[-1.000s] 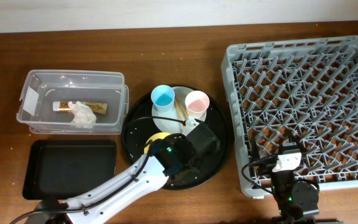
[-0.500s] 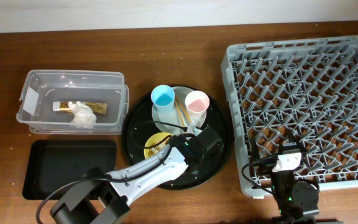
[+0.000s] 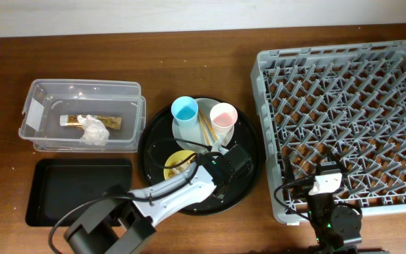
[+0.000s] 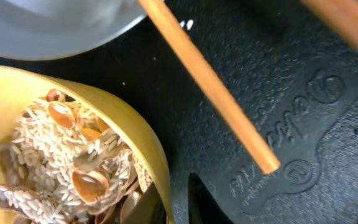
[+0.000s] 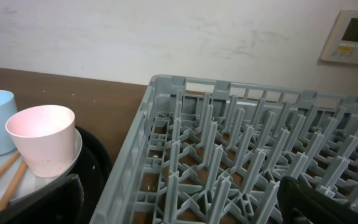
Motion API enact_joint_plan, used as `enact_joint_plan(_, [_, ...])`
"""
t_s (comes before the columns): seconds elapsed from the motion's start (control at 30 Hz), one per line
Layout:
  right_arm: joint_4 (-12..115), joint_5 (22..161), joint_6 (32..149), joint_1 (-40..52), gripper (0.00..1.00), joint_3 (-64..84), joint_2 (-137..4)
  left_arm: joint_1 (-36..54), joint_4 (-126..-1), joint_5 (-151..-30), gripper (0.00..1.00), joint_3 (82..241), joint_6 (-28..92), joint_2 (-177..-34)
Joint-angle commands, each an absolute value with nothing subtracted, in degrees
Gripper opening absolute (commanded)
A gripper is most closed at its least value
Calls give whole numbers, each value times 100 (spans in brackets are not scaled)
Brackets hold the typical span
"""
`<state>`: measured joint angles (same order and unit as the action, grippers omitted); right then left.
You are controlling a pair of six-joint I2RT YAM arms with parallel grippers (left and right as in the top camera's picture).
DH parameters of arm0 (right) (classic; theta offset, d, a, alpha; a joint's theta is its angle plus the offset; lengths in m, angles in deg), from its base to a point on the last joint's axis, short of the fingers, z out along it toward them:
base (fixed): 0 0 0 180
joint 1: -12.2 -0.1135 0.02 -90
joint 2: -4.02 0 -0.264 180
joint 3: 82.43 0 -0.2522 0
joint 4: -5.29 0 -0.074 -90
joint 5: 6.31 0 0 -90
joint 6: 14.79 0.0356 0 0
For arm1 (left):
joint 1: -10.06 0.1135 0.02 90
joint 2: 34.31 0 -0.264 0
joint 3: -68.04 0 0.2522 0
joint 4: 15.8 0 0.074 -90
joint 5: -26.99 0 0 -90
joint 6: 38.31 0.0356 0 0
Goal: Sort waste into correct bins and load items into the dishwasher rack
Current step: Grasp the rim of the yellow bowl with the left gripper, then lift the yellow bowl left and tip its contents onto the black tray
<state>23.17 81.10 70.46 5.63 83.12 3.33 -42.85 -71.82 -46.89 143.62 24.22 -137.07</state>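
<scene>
While the left claw (image 3: 225, 159) is closing on the rim of the yellow bowl (image 3: 178, 164), the food scraps (image 4: 61, 155) are showing again.
Its jaws are nearly closed; it is low beside the chopsticks (image 4: 210, 87), toward the middle of the surface's (image 3: 189, 63) near edge. The food scraps are still sitting in the bowl, unsorted. The right claw (image 5: 179, 186) is gaping empty by the rack (image 3: 344, 106) along the right edge.

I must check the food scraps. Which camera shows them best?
The left wrist view: the food scraps lie close, grains and shell pieces clear inside the yellow bowl. Overhead shows only a small bowl, partly under the left arm. The right wrist view misses it.
</scene>
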Motion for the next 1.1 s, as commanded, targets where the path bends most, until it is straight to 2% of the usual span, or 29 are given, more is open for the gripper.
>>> enact_joint_plan(0.0, [2341, 8038, 7029, 589, 98, 8349, 371, -4267, -7189, -4332, 11, 14356, 2390, -13783])
enact_joint_plan(0.13, [2341, 8038, 7029, 589, 98, 8349, 373, -4267, -7233, -4302, 1, 14415, 2390, -13766])
enact_joint_plan(0.27, [2341, 8038, 7029, 589, 98, 8349, 373, -4265, -7381, -4328, 0, 14537, 2387, -13670])
enact_joint_plan(0.43, [2341, 8038, 7029, 589, 98, 8349, 373, -3953, -8573, -4415, 0, 15326, 2392, -12677])
enact_joint_plan(0.6, [2341, 8038, 7029, 589, 98, 8349, 373, -2176, -8913, -5679, 0, 15357, 2960, -11456])
enact_joint_plan(0.7, [2341, 8038, 7029, 589, 98, 8349, 371, -823, -9309, -5919, 0, 15357, 3279, -11174])
enact_joint_plan(0.83, [2341, 8038, 7029, 589, 99, 8349, 371, 255, -9519, -5919, 0, 15352, 3858, -11174])
enact_joint_plan(1.07, [2341, 8038, 7029, 589, 98, 8349, 371, 1671, -9296, -6258, 0, 15346, 3941, -11176])
